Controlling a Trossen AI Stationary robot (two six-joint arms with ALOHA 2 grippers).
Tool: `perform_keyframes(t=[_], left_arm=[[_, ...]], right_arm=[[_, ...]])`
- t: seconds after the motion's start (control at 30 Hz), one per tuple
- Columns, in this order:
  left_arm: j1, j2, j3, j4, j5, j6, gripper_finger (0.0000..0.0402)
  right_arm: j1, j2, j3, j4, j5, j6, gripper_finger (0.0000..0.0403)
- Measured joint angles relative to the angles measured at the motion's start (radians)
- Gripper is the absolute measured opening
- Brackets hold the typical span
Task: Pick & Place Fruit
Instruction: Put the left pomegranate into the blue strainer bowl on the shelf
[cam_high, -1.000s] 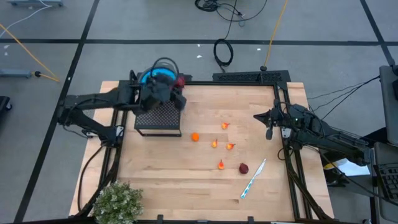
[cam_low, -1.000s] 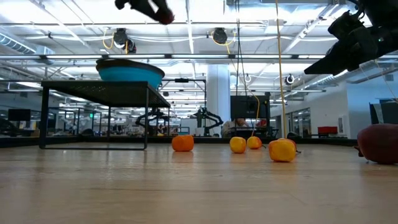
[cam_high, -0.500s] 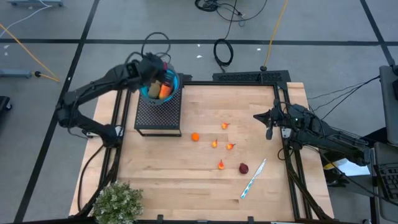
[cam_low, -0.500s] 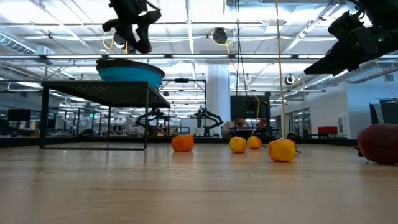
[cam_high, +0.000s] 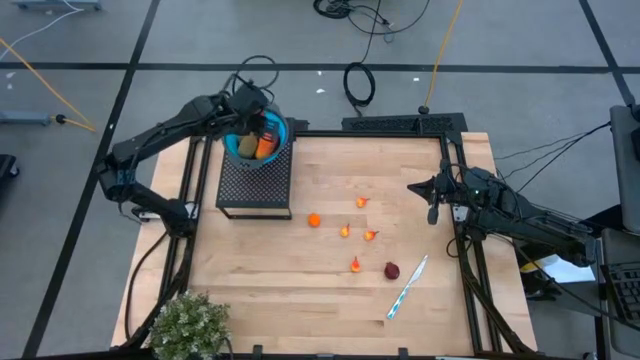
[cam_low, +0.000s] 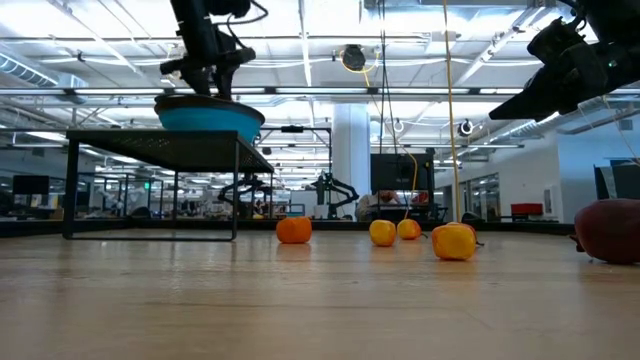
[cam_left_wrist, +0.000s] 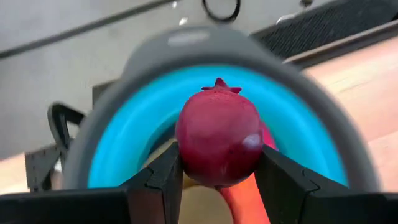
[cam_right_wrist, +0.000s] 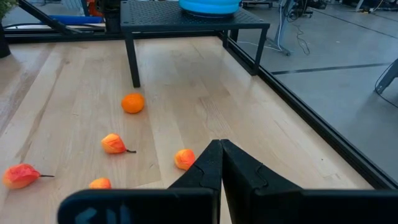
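Observation:
My left gripper hangs over the blue bowl, which stands on a black mesh stand at the table's far left. It holds a dark red ball fruit. An elongated red-orange piece lies in the bowl. On the table lie an orange ball, several tiny orange bits such as one, and another dark red ball. My right gripper waits shut near the table's right edge. My left gripper pinches the dark red ball across its lower half, one finger on each side. The fingers point down from above. The ball is lifted clear over the bowl's inside, its small crown facing away from the wrist.
A white-and-blue knife lies near the right front, beside the loose dark red ball. A bushy green plant sits at the near left corner. Bare wood lies between the stand and the scattered fruit. Cables run on the floor beyond the far edge.
My left gripper has carried the dark red ball from above the stand's far right edge toward the far left, over the bowl. It has tipped to point down and has sunk toward the bowl. The right arm has kept still.

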Motion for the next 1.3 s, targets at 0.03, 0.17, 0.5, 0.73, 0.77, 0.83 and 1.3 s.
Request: perform_keyframes(t=[0.03,0.17,0.5,0.73,0.77,0.83,1.3], left_arm=[[0.0,0.003,-0.011,-0.001,0.001,-0.012,0.0163],[0.0,0.002,-0.055,-0.002,-0.018,-0.07,0.0163],[0.002,0.002,-0.087,0.082,-0.054,-0.019,0.0163],[0.011,0.021,-0.088,0.094,-0.055,0.003,0.0163],[0.014,0.032,-0.088,0.09,-0.055,0.008,0.0163],[0.016,0.051,-0.088,0.091,-0.056,0.017,0.0163],[0.027,0.065,-0.088,0.096,-0.03,0.072,0.0163]], right_arm=[[0.0,0.0,0.0,0.0,0.0,0.0,0.0],[0.0,0.0,0.0,0.0,0.001,0.0,0.0],[0.0,0.0,0.0,0.0,0.003,0.0,0.0],[0.0,0.0,0.0,0.0,0.003,0.0,0.0],[0.0,0.0,0.0,0.0,0.003,0.0,0.0],[0.0,0.0,0.0,0.0,0.001,0.0,0.0],[0.0,0.0,0.0,0.0,0.0,0.0,0.0]])
